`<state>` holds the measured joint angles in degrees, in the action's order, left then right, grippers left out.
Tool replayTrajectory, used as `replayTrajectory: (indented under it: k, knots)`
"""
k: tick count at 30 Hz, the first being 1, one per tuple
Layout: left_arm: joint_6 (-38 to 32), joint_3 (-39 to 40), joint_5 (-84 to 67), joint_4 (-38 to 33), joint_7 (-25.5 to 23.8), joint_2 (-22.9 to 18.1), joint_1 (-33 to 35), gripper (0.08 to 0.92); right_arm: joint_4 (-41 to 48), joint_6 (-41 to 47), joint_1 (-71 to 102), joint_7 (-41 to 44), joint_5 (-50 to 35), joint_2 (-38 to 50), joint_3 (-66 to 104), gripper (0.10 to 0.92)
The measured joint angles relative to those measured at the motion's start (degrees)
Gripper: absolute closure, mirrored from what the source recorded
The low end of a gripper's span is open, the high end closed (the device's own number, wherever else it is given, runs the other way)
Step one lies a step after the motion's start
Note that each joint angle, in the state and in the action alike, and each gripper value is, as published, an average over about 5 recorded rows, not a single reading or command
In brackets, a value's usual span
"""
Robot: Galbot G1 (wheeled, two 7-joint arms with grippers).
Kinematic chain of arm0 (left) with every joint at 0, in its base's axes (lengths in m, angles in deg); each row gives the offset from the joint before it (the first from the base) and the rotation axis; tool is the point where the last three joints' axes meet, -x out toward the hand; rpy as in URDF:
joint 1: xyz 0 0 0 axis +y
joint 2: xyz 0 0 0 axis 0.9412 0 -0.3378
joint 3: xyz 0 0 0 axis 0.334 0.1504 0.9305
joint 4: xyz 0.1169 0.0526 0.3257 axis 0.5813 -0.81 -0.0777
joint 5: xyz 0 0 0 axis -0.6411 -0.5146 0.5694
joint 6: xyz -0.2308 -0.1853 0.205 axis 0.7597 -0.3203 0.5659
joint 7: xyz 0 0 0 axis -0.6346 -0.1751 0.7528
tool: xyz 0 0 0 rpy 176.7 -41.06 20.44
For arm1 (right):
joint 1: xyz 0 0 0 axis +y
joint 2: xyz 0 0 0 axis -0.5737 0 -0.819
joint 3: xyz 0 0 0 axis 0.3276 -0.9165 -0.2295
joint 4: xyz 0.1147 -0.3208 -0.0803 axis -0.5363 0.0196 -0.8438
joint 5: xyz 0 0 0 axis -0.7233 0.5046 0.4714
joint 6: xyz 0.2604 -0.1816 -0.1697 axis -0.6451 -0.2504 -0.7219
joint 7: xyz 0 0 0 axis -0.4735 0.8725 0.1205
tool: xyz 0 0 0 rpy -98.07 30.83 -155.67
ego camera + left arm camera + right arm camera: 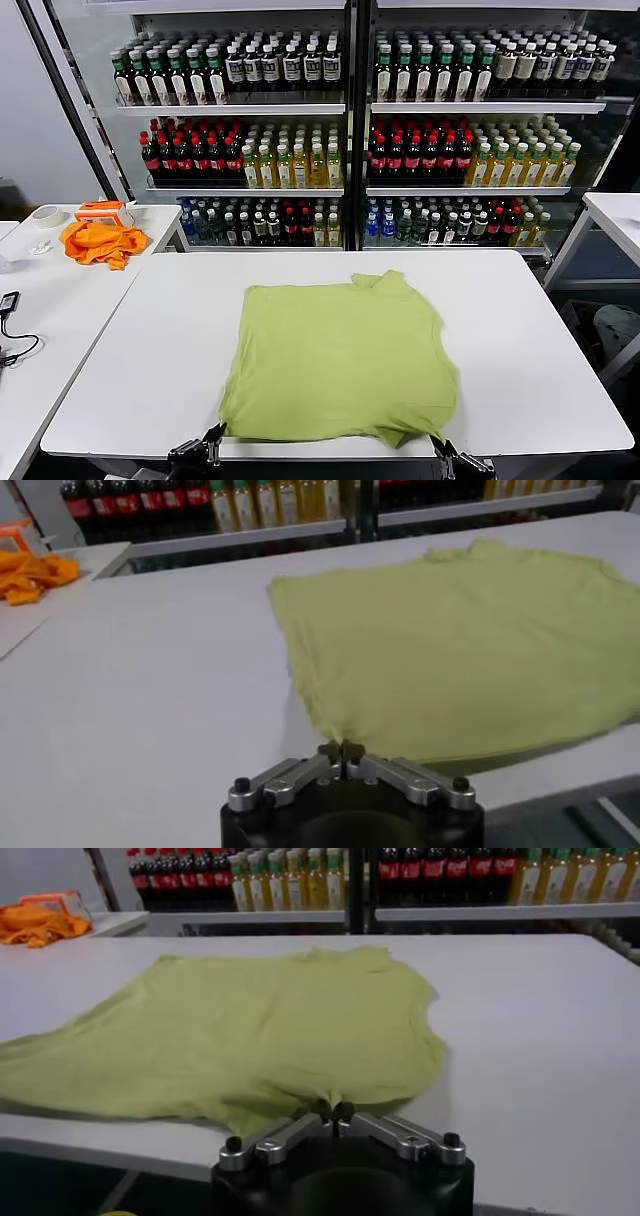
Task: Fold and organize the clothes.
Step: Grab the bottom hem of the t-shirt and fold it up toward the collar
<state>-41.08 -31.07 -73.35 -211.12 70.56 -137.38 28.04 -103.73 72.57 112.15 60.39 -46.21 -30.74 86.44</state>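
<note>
Two grippers at the near edge of the white table (110, 390), each pinching a near corner of the lime-green T-shirt (335, 360). Left gripper (213, 437) at the near-left corner of the shirt, fingers (330, 751) pressed together on a small fold of hem. Right gripper (441, 447) at the near-right corner, fingers (343, 1113) likewise pressed together on the cloth, just over the table's edge.

T-shirt spread flat in the middle of the table, hem toward the left, neck end toward the right, plain side up, one sleeve folded over near the far right corner. No print showing. Slight ripples in the cloth by each pinched corner.

Off to the left, on a neighbouring white table (60, 300), a crumpled orange garment (98, 242), an orange-and-white box (104, 211) just behind it, a roll of tape (46, 215) beside that, and a black cable (12, 335) near the front.

Behind the tables, glass-fronted coolers (350, 120) stacked with rows of bottles: dark ones with white labels on the top shelf, red-labelled and yellow ones in the middle, mixed below. Label writing too small to read.
</note>
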Motion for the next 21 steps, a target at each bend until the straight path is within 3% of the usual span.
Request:
replayTrajectory:
  k: [9, 21]
  knots:
    - [-1.92, -1.21, -1.61, -0.71, -0.7, 0.64, -0.52, 0.919, -0.64, 1.51, -3.25, -0.79, -3.1, 0.32, 0.02, 0.92]
    - [-5.2, 0.55, -8.89, 6.75, -3.98, 2.85, -12.9, 0.919, 4.58, 6.65, -16.33, -2.11, -9.4, -0.22, -2.23, 0.92]
